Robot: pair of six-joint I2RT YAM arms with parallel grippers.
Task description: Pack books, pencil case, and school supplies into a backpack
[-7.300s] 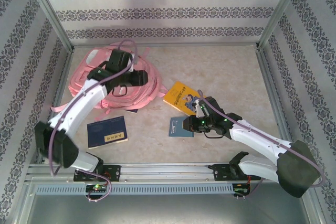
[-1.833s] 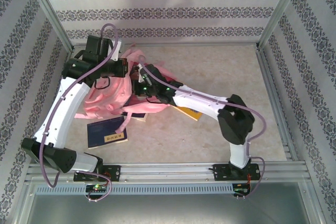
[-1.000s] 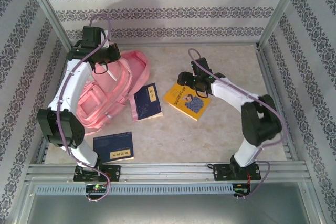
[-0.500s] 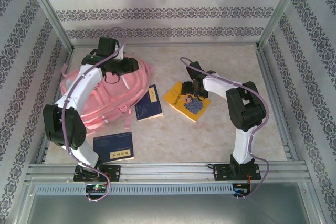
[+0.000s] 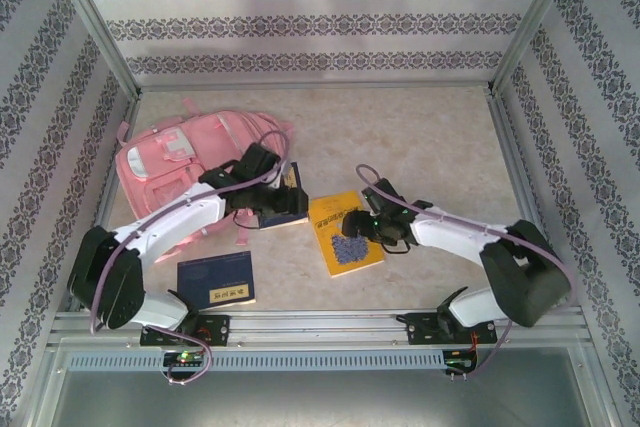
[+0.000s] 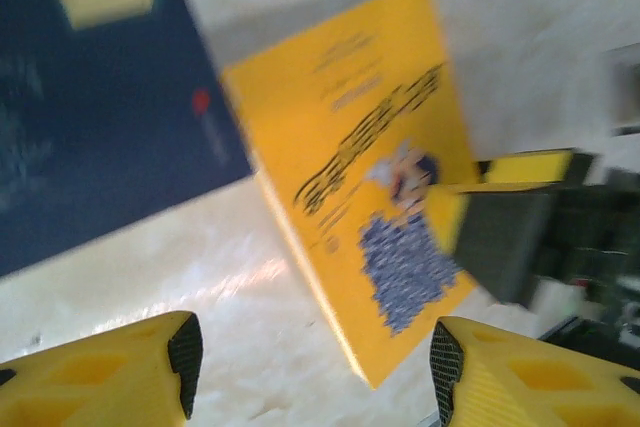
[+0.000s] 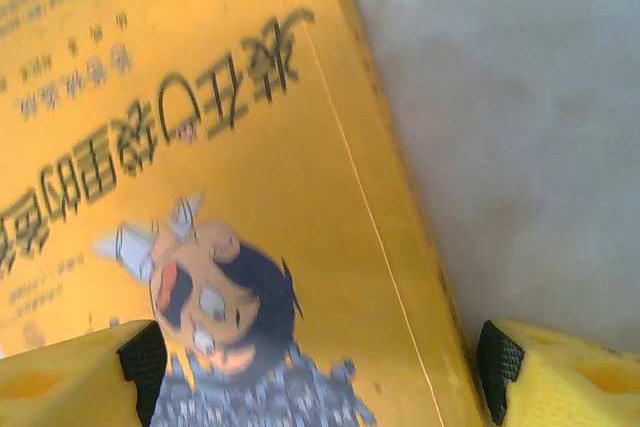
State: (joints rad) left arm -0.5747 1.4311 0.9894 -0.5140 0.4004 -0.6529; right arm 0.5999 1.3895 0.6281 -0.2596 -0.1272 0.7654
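Between spread jaws of my right gripper [image 7: 318, 362], yellow book [image 7: 220, 147] cropped at view edge, ahead of my left gripper [image 6: 312, 357], jaws released, navy book [image 6: 90, 107] blurred.

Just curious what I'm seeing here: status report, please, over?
Left claw open, empty, near yellow book. Right claw open over that book's edge. Backpack flat at left; navy book at near edge.

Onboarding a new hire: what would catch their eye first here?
The big pink backpack lying at the left rear of the table, and the bright yellow book with a cartoon cover at centre. The left gripper hangs open by that book's left edge, the right gripper open over its right edge.
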